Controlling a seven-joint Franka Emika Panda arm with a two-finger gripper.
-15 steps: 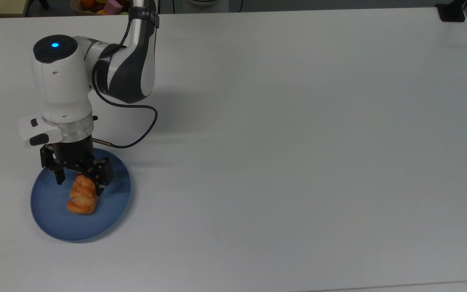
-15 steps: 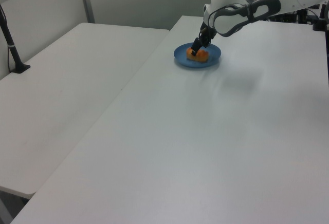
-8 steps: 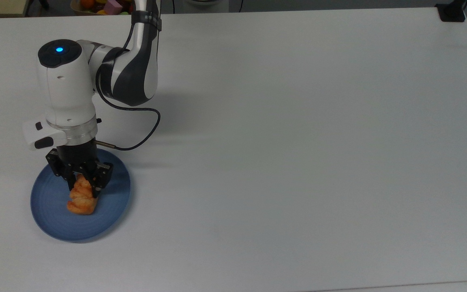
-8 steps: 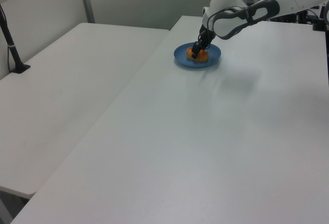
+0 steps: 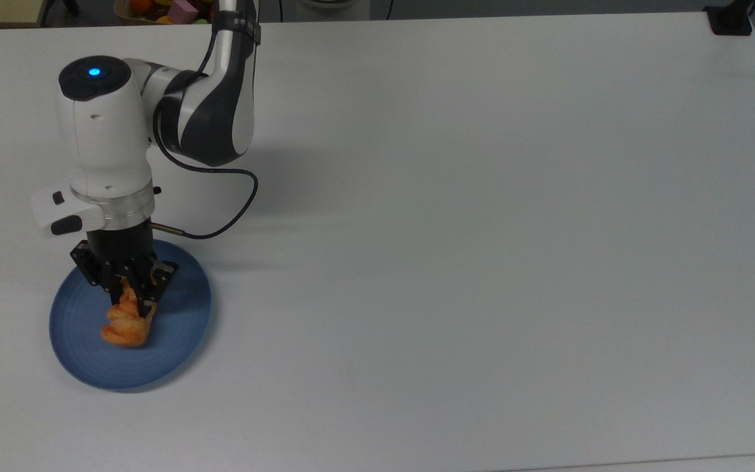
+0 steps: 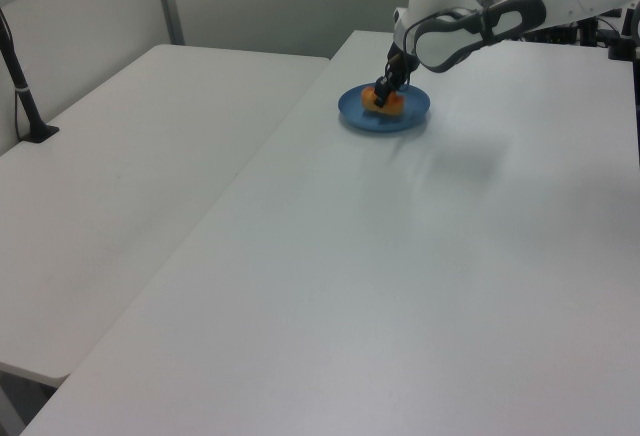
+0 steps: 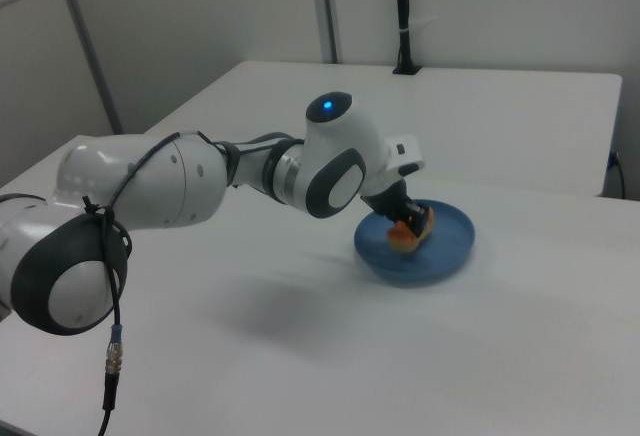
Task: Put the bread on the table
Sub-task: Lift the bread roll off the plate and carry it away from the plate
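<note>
Clamping the bread (image 5: pixel 127 321) over the blue plate (image 5: pixel 181 334), the pincer (image 5: pixel 130 298) has narrowed

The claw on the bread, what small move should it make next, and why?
Probably a short lift straight up: the black two-finger claw is shut on one end of the golden braided bread roll, which is still over the round blue plate.

The table (image 5: pixel 482 229) is a broad, smooth white top. A round blue plate (image 5: pixel 181 328) rests directly on it near the top view's lower left corner. A small black mount (image 5: pixel 730 19) sits at the top view's upper right corner. A second white table (image 6: pixel 130 176) adjoins along the left view's left.
</note>
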